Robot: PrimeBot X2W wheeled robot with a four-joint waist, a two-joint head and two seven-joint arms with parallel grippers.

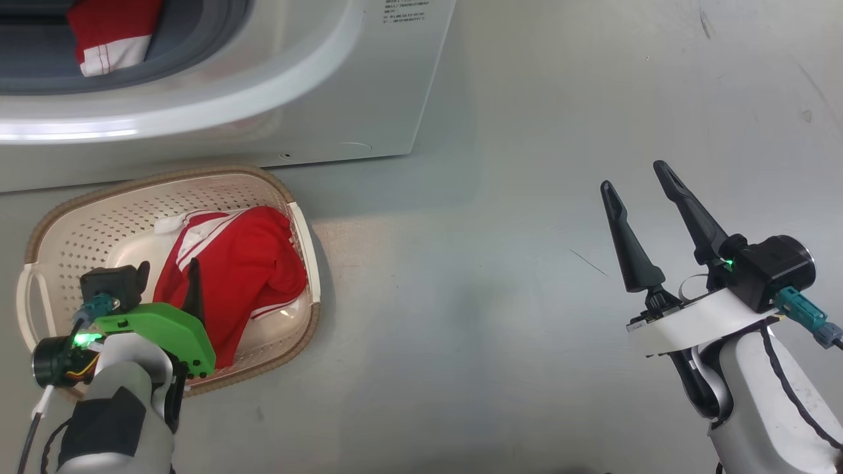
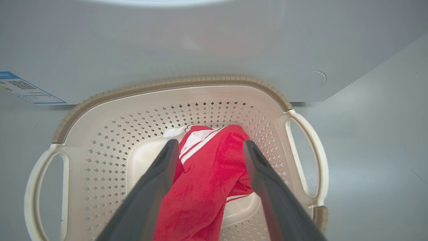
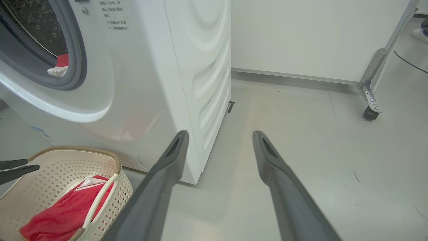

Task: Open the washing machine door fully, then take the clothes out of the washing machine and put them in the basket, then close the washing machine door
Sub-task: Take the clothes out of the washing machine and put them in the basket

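Pale grey floor (image 1: pixel 494 316) spread under both arms. Nearest, the left gripper (image 1: pixel 168 280) hung over the basket (image 1: pixel 164 181), its fingers wide apart on either side of the red garment (image 1: pixel 244 263) lying inside. At the right, the right gripper (image 1: pixel 635 179) stood wide open and empty. Farther off, just behind the basket, the washing machine (image 1: pixel 296 99) had a second red garment (image 1: pixel 112 39) at its mouth.
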